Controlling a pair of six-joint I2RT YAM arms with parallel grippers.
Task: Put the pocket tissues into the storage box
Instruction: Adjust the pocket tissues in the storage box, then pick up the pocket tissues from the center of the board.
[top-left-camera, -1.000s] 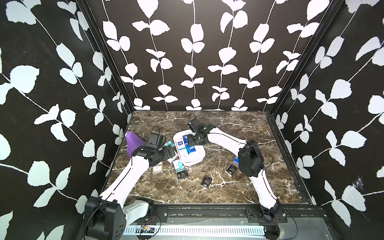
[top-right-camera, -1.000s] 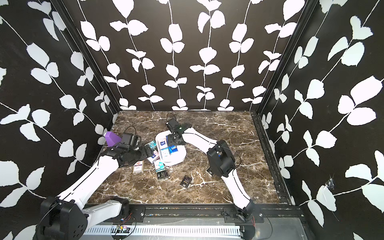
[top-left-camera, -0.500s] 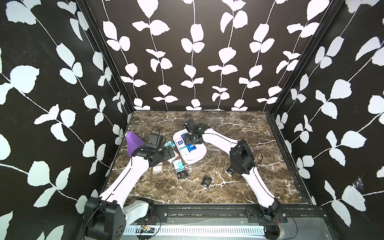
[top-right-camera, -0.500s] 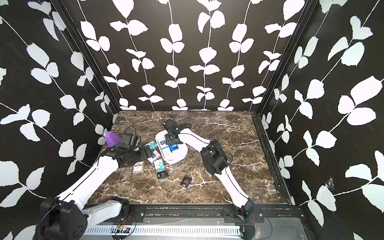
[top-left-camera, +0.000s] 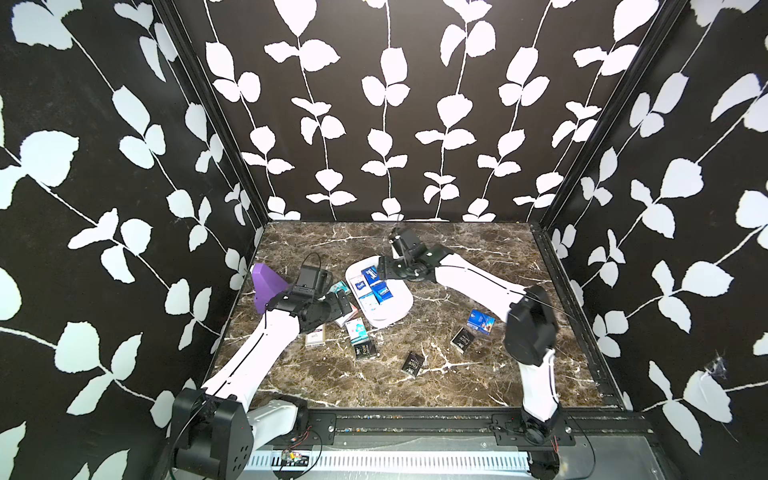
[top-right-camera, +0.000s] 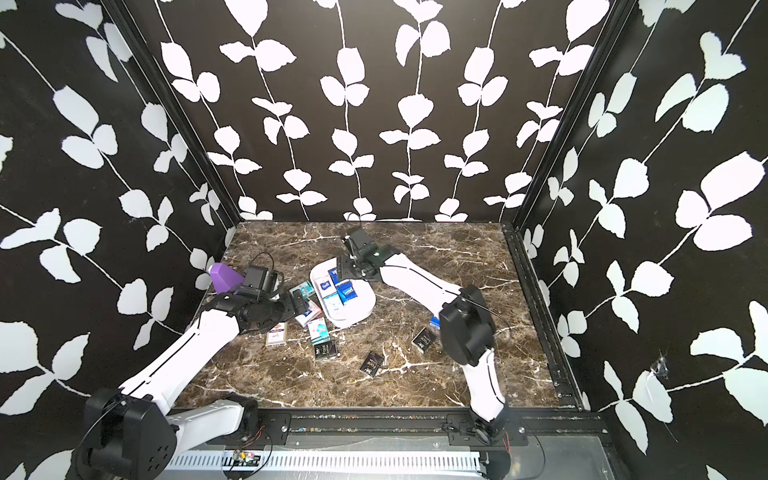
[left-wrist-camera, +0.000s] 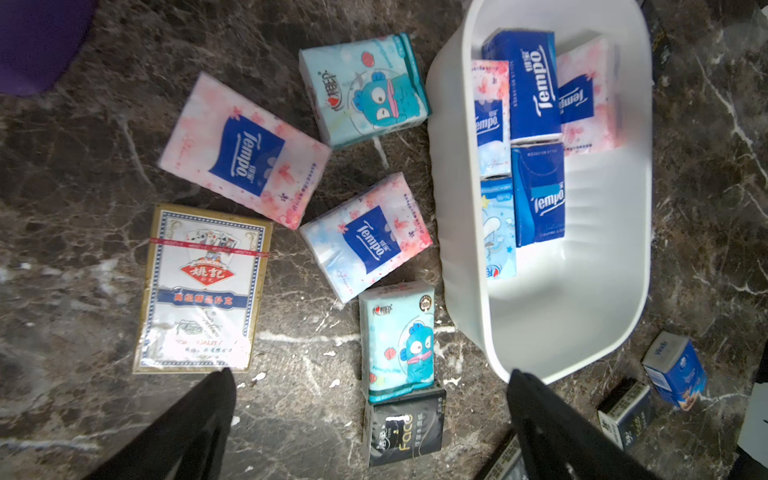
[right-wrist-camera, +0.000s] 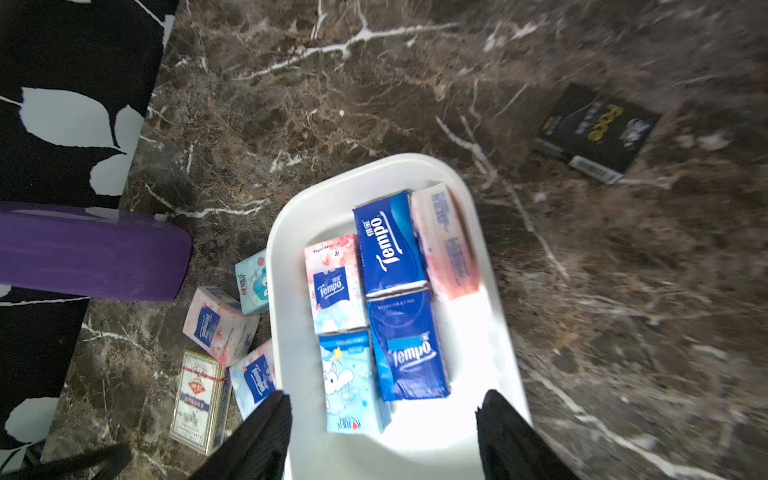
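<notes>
- While we hung our right gripper (right-wrist-camera: 386, 397) over the storage box (right-wrist-camera: 494, 324), it stood spread and empty.
- Five pocket tissues (right-wrist-camera: 390, 245) lay inside, others beside it under our splayed left gripper (left-wrist-camera: 370, 373).

In a top view the storage box (top-left-camera: 397, 313) sits just left of the frame's centre on the tabletop (top-left-camera: 457, 386), with five pocket tissues (top-left-camera: 376, 286) lying in its upper-left half. Farther left, near the side wall, stands the wedge-shaped block (top-left-camera: 266, 282). Along the box's lower-left side lie loose packs (top-left-camera: 356, 329), a playing-card box (top-left-camera: 314, 337) and, lowest, a Face pack (top-left-camera: 365, 349). Right and lower right of the box, well apart from it, lie two more packs (top-left-camera: 412, 363) and a Vinda pack (top-left-camera: 480, 321).
</notes>
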